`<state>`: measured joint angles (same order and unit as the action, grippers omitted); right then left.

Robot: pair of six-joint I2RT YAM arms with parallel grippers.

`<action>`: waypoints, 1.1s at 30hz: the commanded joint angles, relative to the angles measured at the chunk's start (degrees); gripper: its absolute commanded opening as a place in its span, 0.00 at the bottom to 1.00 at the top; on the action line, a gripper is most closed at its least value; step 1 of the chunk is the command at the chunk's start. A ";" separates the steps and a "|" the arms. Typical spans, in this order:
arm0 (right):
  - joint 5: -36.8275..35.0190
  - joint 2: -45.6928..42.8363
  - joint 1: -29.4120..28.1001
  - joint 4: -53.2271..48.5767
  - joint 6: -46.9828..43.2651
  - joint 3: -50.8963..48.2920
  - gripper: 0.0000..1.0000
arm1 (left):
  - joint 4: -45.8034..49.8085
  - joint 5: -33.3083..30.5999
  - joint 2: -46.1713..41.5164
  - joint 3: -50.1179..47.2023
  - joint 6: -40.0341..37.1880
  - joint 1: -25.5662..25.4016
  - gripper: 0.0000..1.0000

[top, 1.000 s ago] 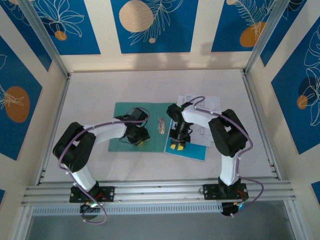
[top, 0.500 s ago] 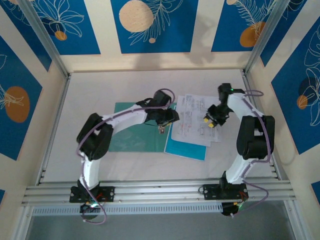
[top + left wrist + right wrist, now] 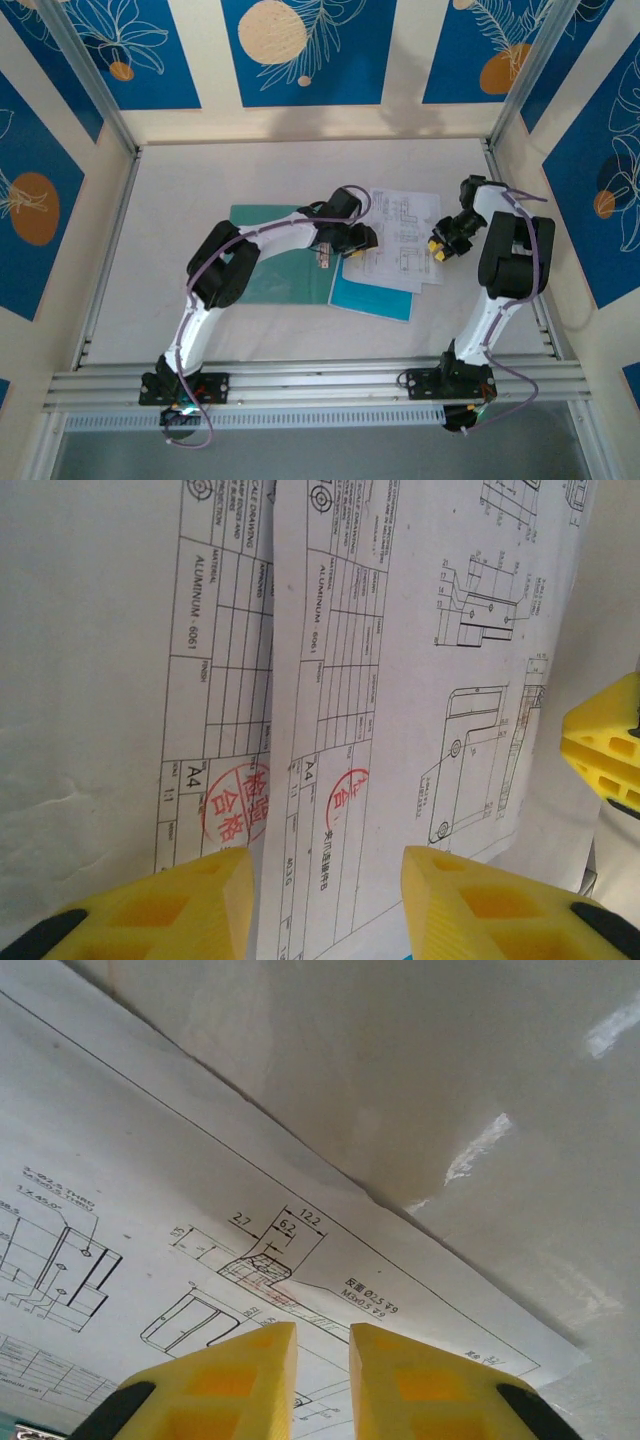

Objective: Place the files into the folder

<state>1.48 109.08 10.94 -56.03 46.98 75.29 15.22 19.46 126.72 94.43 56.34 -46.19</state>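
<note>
The files (image 3: 398, 245) lie skewed on the right half of the open folder (image 3: 270, 275), between the two grippers. The left gripper (image 3: 358, 240), half open and empty, is over their left edge. The right gripper (image 3: 441, 247), open only a slit and empty, is over their right edge.

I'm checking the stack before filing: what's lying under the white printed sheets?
A bright blue sheet sticks out from under the near edge of the white sheets. How far it runs beneath them, and whether anything else lies there, is covered.
</note>
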 commanded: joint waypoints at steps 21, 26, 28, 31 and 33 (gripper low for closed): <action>-6.23 7.23 -2.24 -6.94 -1.84 4.10 0.15 | 1.39 -0.19 2.58 1.59 -3.81 -1.88 0.34; -6.40 7.16 -2.28 -6.77 -2.00 4.15 0.15 | 1.27 -0.23 2.05 2.06 -3.76 -1.99 0.27; -6.48 7.16 -2.37 -6.91 -2.08 4.13 0.15 | 1.44 -0.47 1.65 2.00 -3.72 -2.04 0.24; -6.56 7.16 -2.30 -6.90 -2.26 4.15 0.15 | 1.40 -0.75 0.84 1.65 -3.79 -2.03 0.23; -6.49 7.11 -2.33 -6.81 -2.33 4.01 0.15 | 0.56 -0.41 0.56 1.25 -3.74 -2.06 0.22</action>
<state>-4.16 115.11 8.95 -61.12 45.19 78.32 15.84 19.25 128.70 94.56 53.43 -47.55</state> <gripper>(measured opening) 0.147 0.227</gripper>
